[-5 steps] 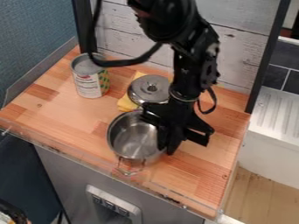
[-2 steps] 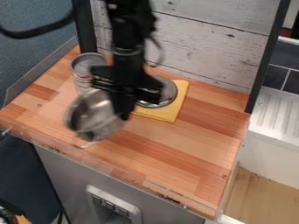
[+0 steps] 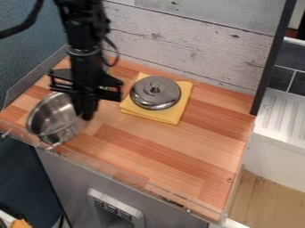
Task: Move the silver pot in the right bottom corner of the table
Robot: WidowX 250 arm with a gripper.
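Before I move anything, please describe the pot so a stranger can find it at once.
Find the table and its left side. There, beside the gripper, is the silver pot. It is open and deep, unlike the lid on the yellow cloth.

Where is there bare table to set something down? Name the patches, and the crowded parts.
Widest, as pictured: the table from the yellow cloth to the front and right edges. Smaller: between the cloth and the rear right corner. Crowded: the left side, under the tool and silver pot, and the cloth, which bears the lid.
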